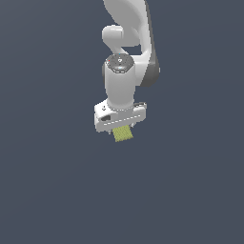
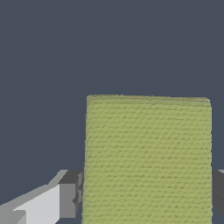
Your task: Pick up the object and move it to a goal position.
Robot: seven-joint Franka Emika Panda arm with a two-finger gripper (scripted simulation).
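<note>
Gripper (image 1: 123,127) pinching block (image 1: 123,134) between fingers (image 2: 69,200), pads touching both sides. Block hanging below white hand, sticking out under it, against plain grey backdrop.

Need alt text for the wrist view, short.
A yellow-green textured block fills the frame's middle, sitting between the tool's two grey fingertips, which press against its sides. Behind it is only a plain dark blue-grey background.

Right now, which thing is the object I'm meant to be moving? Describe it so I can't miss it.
Follow the white arm down to its gripper. Directly beneath hangs the block, between the fingers. It is the only yellow-green, dotted thing against plain grey.
</note>
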